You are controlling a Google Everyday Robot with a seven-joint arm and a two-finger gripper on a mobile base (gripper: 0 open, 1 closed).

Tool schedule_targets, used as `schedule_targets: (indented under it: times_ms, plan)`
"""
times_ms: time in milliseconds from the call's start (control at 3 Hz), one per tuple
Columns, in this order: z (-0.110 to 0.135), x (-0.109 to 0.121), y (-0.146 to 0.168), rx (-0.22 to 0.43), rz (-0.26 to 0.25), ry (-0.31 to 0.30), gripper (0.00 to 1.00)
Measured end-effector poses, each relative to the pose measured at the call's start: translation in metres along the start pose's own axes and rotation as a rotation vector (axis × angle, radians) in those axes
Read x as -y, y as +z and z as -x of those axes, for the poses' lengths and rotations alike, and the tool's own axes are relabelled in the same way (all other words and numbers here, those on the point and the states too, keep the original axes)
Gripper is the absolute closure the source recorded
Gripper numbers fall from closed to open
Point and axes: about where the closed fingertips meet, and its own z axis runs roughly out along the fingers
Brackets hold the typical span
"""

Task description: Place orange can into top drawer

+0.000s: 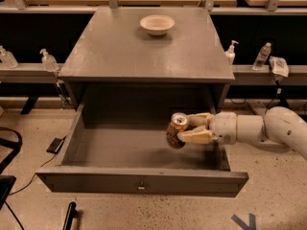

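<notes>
Gripper (186, 128) reaching in from the right, fingers opening around the orange can (176, 130), can tilted, inside the open top drawer (142, 180), cream bowl (157, 24) on the cabinet top (144, 51)

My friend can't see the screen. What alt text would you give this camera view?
A white robot arm reaches in from the right, its gripper opening around a tilted orange can over the right side of the open grey top drawer. A cream bowl sits on the cabinet top behind.
</notes>
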Motion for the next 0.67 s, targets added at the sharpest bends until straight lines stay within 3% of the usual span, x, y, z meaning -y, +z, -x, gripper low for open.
schedule_targets:
  times_ms: [333, 667]
  plan:
    - [-0.0226, -0.0020, -0.0013, -0.005, 0.009, 0.004, 0.20]
    - [-0.0264, -0.0017, -0.0084, 0.016, -0.001, -0.010, 0.00]
